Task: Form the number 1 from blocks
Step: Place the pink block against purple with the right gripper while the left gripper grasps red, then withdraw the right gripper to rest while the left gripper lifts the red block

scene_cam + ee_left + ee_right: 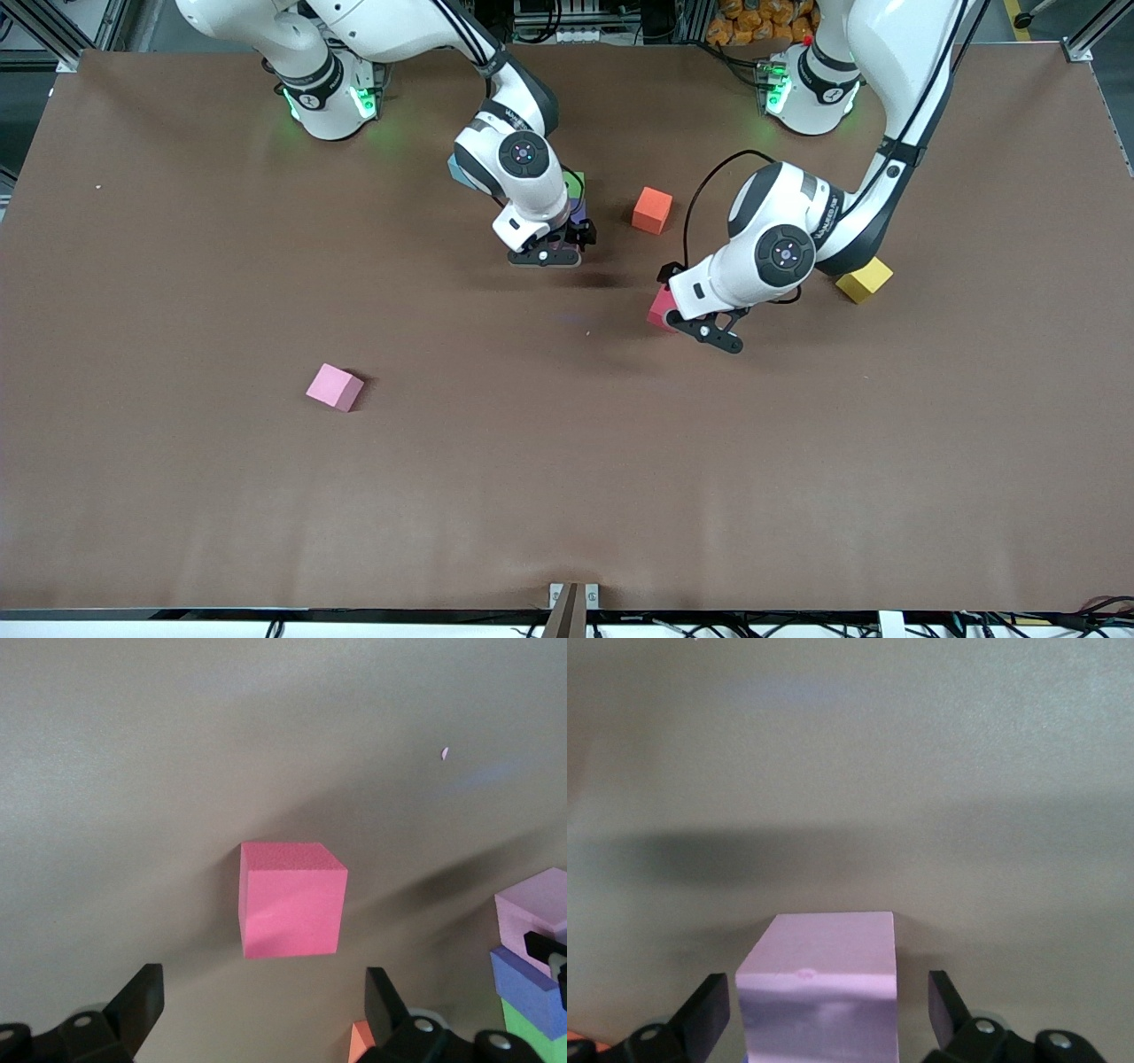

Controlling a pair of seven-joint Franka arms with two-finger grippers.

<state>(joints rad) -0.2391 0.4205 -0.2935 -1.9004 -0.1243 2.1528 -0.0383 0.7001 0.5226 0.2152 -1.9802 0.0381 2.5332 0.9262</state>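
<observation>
1. Both my grippers are down low near the middle of the table (177, 496), and both have their fingers spread apart.
2. My right gripper (828, 1014) straddles a light pink block (824, 992); the right wrist view shows a gap between each finger and the block's sides, so I am not squeezing it.
3. That light pink block (536, 904) lies at the end of a row: the left wrist view shows a purple block (527, 988) touching it, then a green block (532, 1028) touching that one. In the front view my right wrist hides most of this row; only slivers of green (576, 183) and purple (578, 210) show.
4. My left gripper (266, 1010) hangs open just over a bright pink block (291, 908), fingers on either side of it and clear of it, holding nothing. The bright pink block (660, 308) sits on the table, toward the left arm's end from the row.
5. An orange block (652, 210) lies between the row and my left arm, farther from the front camera than the bright pink one.
6. A yellow block (865, 280) rests near my left arm's elbow.
7. A second light pink block (335, 387) sits alone toward the right arm's end, nearer the front camera than all the others.
8. A blue block (458, 170) peeks out at my right wrist.
</observation>
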